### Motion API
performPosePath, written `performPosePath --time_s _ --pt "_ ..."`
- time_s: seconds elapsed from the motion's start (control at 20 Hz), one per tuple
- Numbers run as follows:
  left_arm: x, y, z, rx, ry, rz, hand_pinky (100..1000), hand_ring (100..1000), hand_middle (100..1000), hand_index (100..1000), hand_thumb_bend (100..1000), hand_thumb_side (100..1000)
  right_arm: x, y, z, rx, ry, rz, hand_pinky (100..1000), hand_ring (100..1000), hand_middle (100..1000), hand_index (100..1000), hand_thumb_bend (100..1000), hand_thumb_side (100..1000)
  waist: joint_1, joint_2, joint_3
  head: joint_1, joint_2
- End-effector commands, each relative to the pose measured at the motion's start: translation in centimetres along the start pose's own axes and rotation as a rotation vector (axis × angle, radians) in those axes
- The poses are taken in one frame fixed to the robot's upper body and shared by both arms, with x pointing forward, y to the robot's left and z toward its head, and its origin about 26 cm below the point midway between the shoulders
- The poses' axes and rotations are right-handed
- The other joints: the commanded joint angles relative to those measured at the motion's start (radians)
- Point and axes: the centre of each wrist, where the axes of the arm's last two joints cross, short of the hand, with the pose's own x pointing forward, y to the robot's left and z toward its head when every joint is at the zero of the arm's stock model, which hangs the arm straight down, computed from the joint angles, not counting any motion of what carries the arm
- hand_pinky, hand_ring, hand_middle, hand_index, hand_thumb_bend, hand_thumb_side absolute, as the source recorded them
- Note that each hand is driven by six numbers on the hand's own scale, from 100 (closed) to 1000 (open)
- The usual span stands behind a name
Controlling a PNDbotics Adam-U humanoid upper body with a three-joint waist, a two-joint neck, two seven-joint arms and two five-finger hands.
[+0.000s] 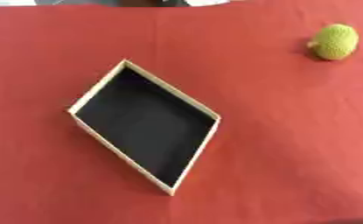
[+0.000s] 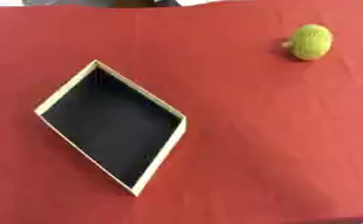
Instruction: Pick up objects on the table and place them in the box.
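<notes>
Nothing had been placed in the shallow, pale-rimmed, black-lined box [image 1: 145, 124]; the round yellow-green textured ball [image 1: 336, 41] lay unpicked on the red-clothed tabletop [image 1: 291, 144], and no robot hand was seen, its state untellable.

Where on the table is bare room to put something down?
Bare red cloth lies right of the box, below the green fruit, and along the near edge. The box's dark interior holds nothing. The only occupied spot is the far right corner.

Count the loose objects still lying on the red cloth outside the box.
1. A yellow-green round object lies on the red cloth at the far right, well apart from the box, whose dark inside shows nothing in it. Neither hand is in view.
</notes>
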Motion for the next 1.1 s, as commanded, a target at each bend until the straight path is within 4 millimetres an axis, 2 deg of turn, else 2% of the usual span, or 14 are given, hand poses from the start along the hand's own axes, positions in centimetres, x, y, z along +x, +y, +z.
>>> performPosePath --time_s 0.05,0.65,1.1 --pt "0.6 0.2 -0.9 -0.017 -0.034 -0.013 577 617 642 699 134 684 0.7 -0.5 -0.7 -0.002 -0.035 0.007 672 778 771 885 100 770 0.002 -0.016 -0.001 0.005 -0.010" --pt "0.6 0.3 -1.0 -0.019 -0.042 -0.017 579 619 644 701 132 683 0.6 -0.7 -1.0 -0.001 -0.037 0.020 675 780 773 885 100 769 0.000 -0.020 0.001 0.001 -0.012" --pt "1.4 1.8 -2.1 -0.016 -0.134 -0.077 589 625 650 709 120 679 0.1 -0.9 -0.8 0.003 -0.018 0.046 674 780 772 885 100 773 0.011 -0.022 0.008 -0.007 -0.015"
